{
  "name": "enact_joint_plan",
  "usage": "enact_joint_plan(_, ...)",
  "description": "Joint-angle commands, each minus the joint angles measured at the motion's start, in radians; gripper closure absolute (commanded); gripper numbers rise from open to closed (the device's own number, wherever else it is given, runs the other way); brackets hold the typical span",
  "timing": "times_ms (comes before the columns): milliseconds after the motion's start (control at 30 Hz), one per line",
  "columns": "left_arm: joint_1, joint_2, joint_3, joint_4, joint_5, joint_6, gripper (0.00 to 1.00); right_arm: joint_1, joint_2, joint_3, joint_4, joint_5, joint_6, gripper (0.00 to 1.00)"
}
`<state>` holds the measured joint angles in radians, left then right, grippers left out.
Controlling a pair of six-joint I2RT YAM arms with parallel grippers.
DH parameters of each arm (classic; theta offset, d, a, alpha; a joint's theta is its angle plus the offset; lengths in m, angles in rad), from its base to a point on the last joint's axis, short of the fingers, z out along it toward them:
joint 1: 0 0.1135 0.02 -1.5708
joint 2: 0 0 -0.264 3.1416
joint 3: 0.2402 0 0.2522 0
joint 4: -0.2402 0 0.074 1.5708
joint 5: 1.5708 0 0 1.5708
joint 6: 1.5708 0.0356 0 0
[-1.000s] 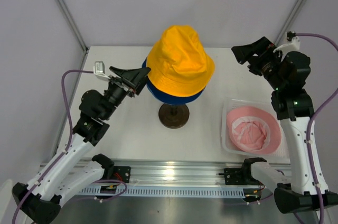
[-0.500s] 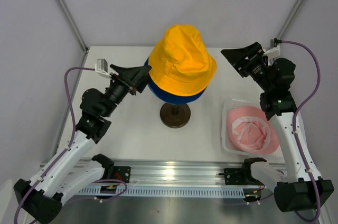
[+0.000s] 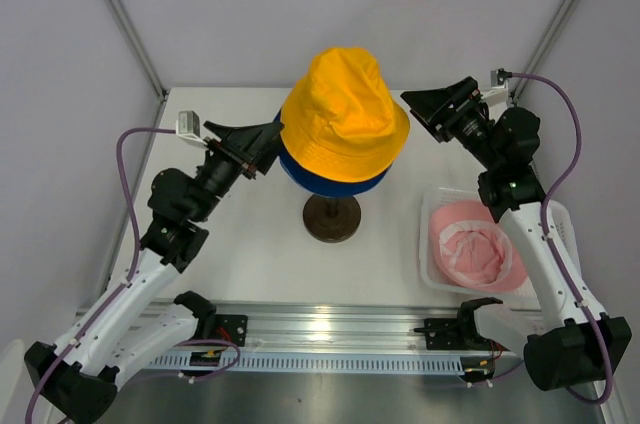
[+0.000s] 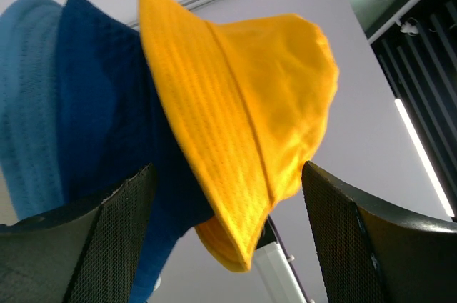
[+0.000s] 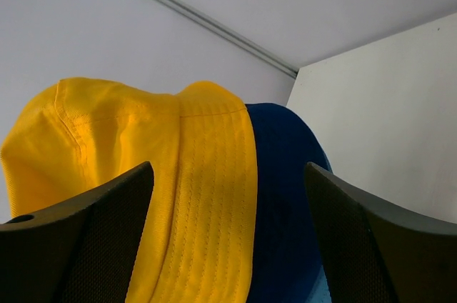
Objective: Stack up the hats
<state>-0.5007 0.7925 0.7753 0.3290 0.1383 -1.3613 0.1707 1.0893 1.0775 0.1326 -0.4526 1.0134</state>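
Note:
The yellow hat [image 3: 340, 114] sits on top of the dark navy hat [image 3: 332, 180], both on a stand in the middle of the table. In the left wrist view the light blue hat [image 4: 28, 103] shows under the navy one [image 4: 107, 103]. The pink hat [image 3: 478, 244] lies upside down in the basket at the right. My left gripper [image 3: 262, 147] is open at the stack's left side, the yellow brim [image 4: 235, 196] between its fingers, unclamped. My right gripper [image 3: 418, 112] is open just right of the stack, facing the yellow [image 5: 107, 138] and navy [image 5: 282, 174] brims.
The stand's dark round base [image 3: 331, 217] rests on the white table under the hats. A white basket [image 3: 427, 244] stands at the right near the front edge. Metal frame posts rise at the back corners, and a rail runs along the near edge.
My right gripper has swung left and come close to the stack's right side. The left gripper has barely shifted at the left brim. The yellow hat has shifted slightly right with the stack.

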Motion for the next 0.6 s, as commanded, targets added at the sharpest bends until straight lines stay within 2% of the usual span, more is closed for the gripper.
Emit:
enact_joint_plan(0, 0.004, 0.027, 0.032, 0.016, 0.021, -0.005, 0.15, 0.021, 0.007, 0.002, 0.065, 0.012, 0.014, 0.12)
enact_joint_plan(367, 0.005, 0.074, 0.042, 0.11, 0.055, -0.039, 0.23, 0.046, 0.024, -0.008, 0.085, 0.023, 0.028, 0.19)
enact_joint_plan(500, 0.005, 0.073, 0.024, 0.14, 0.055, -0.051, 0.31, 0.046, 0.024, -0.021, 0.091, 0.029, 0.033, 0.25)
enact_joint_plan(567, 0.004, 0.065, 0.019, 0.142, 0.053, -0.053, 0.32, 0.046, 0.021, -0.024, 0.091, 0.031, 0.031, 0.32)
